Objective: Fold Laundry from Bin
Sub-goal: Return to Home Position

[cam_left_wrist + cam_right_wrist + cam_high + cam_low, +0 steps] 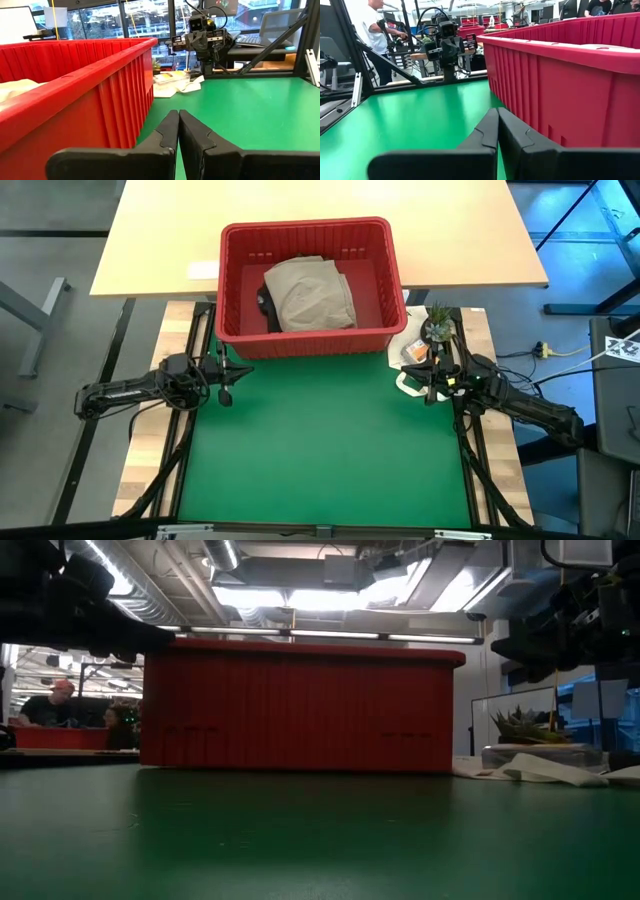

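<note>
Low view, green mat [300,840], red bin [300,710], bright ceiling lights [300,598], person [45,708] beyond

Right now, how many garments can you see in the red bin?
2: a beige garment on top, a dark one peeking out beside it. More may lie hidden underneath.

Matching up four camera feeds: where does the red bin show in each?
High view: the red bin sits top centre, beyond the green mat.
Low view: its long wall fills the middle.
Left wrist view: its wall fills the picture's left side.
Right wrist view: its wall fills the picture's right side.
Shared landmark: the green mat, lying before the bin in all four.
</note>
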Controlling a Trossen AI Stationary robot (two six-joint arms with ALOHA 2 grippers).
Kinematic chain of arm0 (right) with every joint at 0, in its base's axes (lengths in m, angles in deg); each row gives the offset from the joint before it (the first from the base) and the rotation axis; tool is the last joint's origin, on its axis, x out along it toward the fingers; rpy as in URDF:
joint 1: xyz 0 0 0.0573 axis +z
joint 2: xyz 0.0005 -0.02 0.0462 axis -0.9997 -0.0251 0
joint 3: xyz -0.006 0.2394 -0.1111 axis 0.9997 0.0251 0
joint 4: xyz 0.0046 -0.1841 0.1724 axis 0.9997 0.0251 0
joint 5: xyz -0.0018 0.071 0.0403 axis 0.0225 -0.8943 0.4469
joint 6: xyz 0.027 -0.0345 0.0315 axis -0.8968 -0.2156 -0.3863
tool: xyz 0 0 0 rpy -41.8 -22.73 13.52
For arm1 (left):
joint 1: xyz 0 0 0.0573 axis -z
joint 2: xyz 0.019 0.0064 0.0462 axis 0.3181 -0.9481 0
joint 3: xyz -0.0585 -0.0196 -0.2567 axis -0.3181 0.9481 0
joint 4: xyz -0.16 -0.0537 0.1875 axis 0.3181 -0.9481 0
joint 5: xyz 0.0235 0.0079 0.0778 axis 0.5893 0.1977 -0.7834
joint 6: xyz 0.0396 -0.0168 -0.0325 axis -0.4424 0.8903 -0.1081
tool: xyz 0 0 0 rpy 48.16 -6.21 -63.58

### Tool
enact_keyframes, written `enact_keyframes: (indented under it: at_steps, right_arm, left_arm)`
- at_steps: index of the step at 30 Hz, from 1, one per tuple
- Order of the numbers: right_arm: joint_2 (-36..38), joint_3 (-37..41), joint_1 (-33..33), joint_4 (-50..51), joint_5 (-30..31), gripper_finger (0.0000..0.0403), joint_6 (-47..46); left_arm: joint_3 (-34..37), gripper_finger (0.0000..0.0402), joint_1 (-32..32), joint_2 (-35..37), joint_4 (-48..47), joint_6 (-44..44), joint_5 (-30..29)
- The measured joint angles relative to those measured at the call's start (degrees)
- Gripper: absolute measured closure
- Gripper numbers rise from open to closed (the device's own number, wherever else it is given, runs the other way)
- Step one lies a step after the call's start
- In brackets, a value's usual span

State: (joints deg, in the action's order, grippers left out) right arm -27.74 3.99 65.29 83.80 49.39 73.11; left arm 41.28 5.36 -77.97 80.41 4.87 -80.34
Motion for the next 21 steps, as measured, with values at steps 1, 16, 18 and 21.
enact_keyframes:
  at_steps: [1, 16, 18, 21]
  right_arm:
    - [0.00, 0.00, 0.00, 0.00, 0.00, 0.0395, 0.00]
    - [2.73, 0.02, 8.97, -0.02, 1.97, 0.0395, -0.10]
    - [2.67, 0.07, 10.71, -0.17, 1.99, 0.0395, -0.09]
    - [2.75, 0.05, 13.22, 0.09, 1.99, 0.0395, -0.09]
  left_arm:
    - [0.00, 0.0393, 0.00, -0.02, -0.03, -0.27, -0.02]
    - [0.00, 0.0393, 0.00, -0.02, -0.03, -0.87, -0.13]
    - [0.00, 0.0393, 0.00, -0.02, -0.01, -0.89, -0.13]
    - [0.00, 0.0393, 0.00, -0.02, -0.01, -0.89, -0.13]
